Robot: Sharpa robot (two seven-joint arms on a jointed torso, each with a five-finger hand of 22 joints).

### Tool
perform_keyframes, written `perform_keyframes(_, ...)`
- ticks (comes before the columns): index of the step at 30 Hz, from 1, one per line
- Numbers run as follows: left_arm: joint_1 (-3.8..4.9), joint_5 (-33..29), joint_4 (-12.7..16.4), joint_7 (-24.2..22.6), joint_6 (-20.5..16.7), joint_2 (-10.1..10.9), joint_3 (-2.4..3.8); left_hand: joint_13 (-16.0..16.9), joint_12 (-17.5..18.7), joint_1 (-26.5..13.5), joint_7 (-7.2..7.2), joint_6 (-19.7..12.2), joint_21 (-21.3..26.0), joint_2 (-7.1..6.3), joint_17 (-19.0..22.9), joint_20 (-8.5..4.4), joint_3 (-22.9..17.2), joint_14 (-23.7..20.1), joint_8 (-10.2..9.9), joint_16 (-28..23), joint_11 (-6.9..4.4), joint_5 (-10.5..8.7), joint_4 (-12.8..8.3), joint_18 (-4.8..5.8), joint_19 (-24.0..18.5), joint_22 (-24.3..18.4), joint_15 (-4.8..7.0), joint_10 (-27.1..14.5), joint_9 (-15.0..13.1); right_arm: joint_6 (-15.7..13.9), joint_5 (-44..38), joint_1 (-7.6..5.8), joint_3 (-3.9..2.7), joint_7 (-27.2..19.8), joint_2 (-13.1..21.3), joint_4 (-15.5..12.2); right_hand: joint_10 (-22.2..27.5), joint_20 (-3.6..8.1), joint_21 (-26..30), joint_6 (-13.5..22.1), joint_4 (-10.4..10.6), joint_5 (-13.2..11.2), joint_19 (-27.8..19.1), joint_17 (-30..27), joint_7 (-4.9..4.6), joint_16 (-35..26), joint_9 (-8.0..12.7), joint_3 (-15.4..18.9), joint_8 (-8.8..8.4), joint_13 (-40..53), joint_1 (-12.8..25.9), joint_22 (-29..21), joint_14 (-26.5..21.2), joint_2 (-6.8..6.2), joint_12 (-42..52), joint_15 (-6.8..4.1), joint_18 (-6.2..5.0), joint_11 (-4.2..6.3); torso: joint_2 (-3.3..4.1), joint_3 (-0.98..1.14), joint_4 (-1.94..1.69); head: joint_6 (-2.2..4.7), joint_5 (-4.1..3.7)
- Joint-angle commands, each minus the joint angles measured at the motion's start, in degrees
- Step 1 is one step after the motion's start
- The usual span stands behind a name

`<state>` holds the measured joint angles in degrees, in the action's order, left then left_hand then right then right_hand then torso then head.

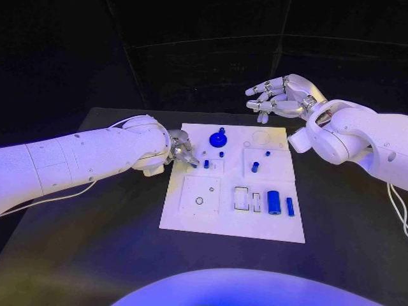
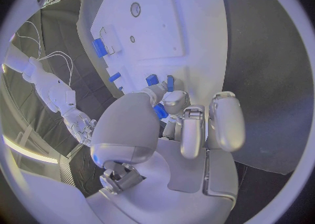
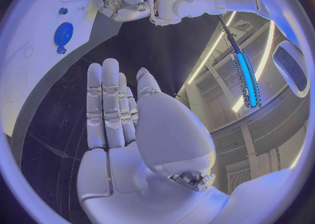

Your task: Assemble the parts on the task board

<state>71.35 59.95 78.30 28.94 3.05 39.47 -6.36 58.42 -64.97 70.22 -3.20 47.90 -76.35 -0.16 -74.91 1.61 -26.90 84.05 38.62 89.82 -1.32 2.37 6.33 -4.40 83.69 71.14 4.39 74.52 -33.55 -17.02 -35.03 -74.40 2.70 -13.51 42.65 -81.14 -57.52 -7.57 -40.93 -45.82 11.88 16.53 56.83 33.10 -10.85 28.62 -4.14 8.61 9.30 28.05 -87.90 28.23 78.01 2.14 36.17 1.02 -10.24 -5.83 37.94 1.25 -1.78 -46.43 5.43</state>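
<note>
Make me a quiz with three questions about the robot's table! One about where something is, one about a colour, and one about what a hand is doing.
1. Where is the blue gear?
A. On the task board, near its far edge
B. On the black table, off the board
C. In the right hand

2. What colour is the task board?
A. Red
B. White
C. Green

3. What is the right hand doing?
A. Gripping the gear
B. Pressing flat on the board
C. Holding nothing, raised beyond the board's far edge

Answers:
1. A: the head view shows the gear lying on the board by its far edge.
2. B: the plate is white against the black table.
3. C: the right wrist view shows its fingers with nothing in them.
</note>
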Motion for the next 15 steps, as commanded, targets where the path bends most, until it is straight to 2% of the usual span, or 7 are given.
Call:
perform_keyframes(1,-0.11,0.5,0.1,0.8,1.8,-0.2,-0.13,0.0,-0.3,-0.2,0.36,0.0,0.0,0.17,-15.1,-0.29,-4.6,6.0,0.2,0.2,-0.07,0.39,-4.2,0.37,0.3,0.0,0.43,0.4,-1.4,0.5,0.2,-0.11,-0.04,-0.6,-0.1,0.0,0.4,-0.04,0.2,0.1,0.0,0.2,0.4,0.1,-0.01,-0.2,-0.1,0.2,0.38,-0.1,0.1,-0.1,0.1,0.51,0.2,0.28,-0.23,0.06,-0.03,0.01,0.01,0.02,0.13)
perform_keyframes(7,-0.11,0.5,-0.1,0.9,1.7,-0.2,-0.13,0.0,-0.3,-0.2,0.36,0.0,0.0,0.17,-15.1,-0.29,-4.6,6.0,0.2,0.2,-0.07,0.39,-4.2,0.37,0.3,0.0,0.43,0.4,-1.4,0.5,0.2,-0.11,-0.04,-0.6,-0.1,0.1,0.4,-0.04,0.2,0.1,0.0,0.2,0.4,0.1,-0.01,-0.2,-0.1,0.2,0.38,-0.1,0.1,-0.1,0.1,0.51,0.2,0.28,-0.23,0.06,-0.01,-0.01,0.09,-0.01,0.09)
perform_keyframes(15,-0.11,0.4,-0.6,1.2,2.2,-0.8,-0.14,0.1,-0.4,-0.8,0.32,0.1,-0.1,-0.12,-15.1,-0.3,-4.8,6.0,0.3,0.2,-0.03,0.37,-4.1,0.38,0.3,0.1,0.42,0.6,-1.4,0.6,0.2,-0.11,-0.04,-0.7,-0.2,0.1,0.4,-0.04,0.2,0.1,0.0,0.2,0.4,0.2,-0.01,-0.2,-0.1,0.2,0.41,-0.1,0.1,-0.1,0.1,0.53,0.2,0.28,-0.23,0.06,0.02,0.02,0.02,-0.1,0.12)
